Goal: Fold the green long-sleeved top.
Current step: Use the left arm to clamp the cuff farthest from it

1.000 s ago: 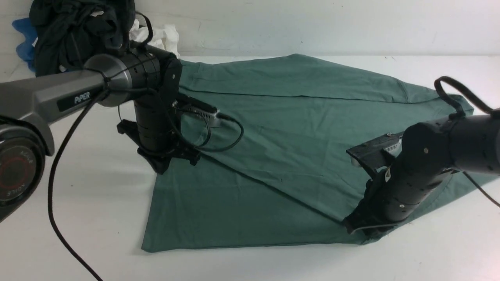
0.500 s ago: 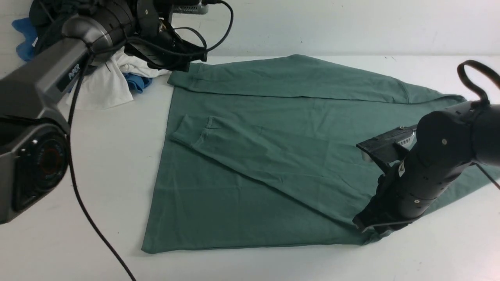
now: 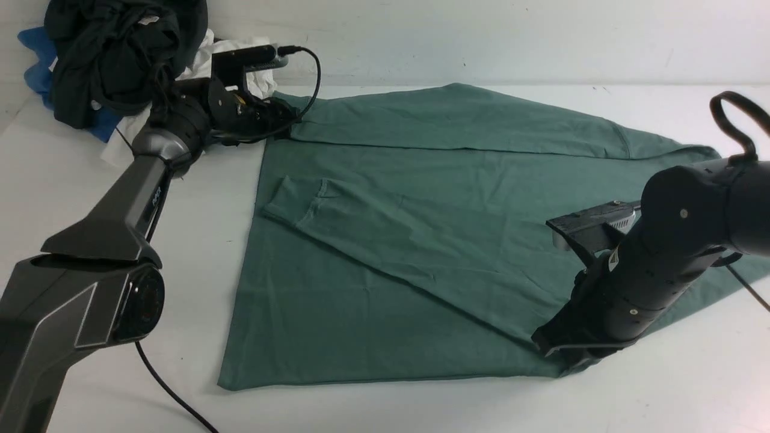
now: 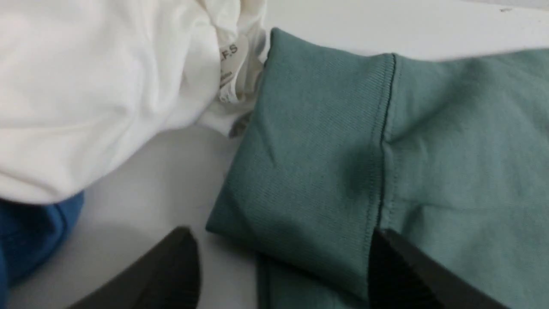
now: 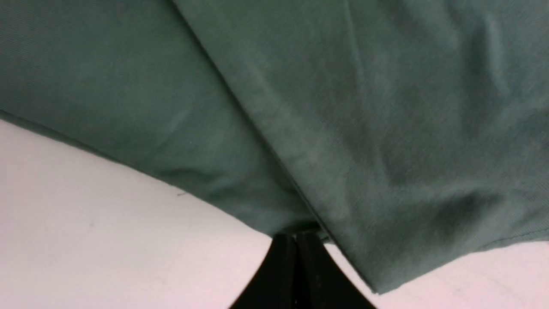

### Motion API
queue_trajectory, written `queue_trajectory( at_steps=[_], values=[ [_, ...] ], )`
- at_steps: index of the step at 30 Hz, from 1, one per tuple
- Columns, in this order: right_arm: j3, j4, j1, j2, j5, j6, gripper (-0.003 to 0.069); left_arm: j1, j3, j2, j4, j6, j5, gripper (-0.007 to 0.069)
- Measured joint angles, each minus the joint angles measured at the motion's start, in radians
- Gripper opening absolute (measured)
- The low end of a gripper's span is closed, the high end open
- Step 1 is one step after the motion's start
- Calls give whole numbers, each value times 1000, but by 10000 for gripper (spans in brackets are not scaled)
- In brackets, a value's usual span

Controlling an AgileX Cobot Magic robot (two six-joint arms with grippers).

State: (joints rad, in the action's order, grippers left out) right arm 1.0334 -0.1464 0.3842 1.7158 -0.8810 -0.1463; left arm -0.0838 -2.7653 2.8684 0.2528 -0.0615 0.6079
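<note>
The green long-sleeved top (image 3: 421, 198) lies spread flat on the white table (image 3: 391, 409). One sleeve is folded across the body, and its cuff (image 3: 292, 201) rests at the left. The other sleeve runs along the far edge. My left gripper (image 3: 286, 120) is open at that far sleeve's ribbed cuff (image 4: 309, 163), which lies between the two fingers in the left wrist view, gripper (image 4: 281, 266). My right gripper (image 3: 559, 355) is shut on the top's near right corner. The right wrist view shows its closed tips (image 5: 296, 238) at the cloth's edge (image 5: 343, 107).
A black garment (image 3: 114, 54) is heaped at the far left, with a white garment (image 4: 85, 86) and a blue one (image 4: 25, 231) beside it, close to the left gripper. The wall (image 3: 481, 36) stands just behind the top.
My left gripper has let go of the near sleeve's cuff on the body, risen, and come down at the far sleeve's cuff. The right gripper has stayed at the near right corner.
</note>
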Motion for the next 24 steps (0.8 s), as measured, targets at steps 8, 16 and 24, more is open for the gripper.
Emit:
queue_trajectory(
  at_steps=[8, 16, 24],
  values=[
    [0, -30, 0, 0, -17, -46, -15, -1, -2, 35, 37, 145, -121, 95],
    [0, -34, 0, 0, -17, -65, -15, -11, -2, -55, 38, 223, 8, 24],
    [0, -34, 0, 0, -17, -79, -15, -26, -5, -240, 16, 229, 222, 24]
  ],
)
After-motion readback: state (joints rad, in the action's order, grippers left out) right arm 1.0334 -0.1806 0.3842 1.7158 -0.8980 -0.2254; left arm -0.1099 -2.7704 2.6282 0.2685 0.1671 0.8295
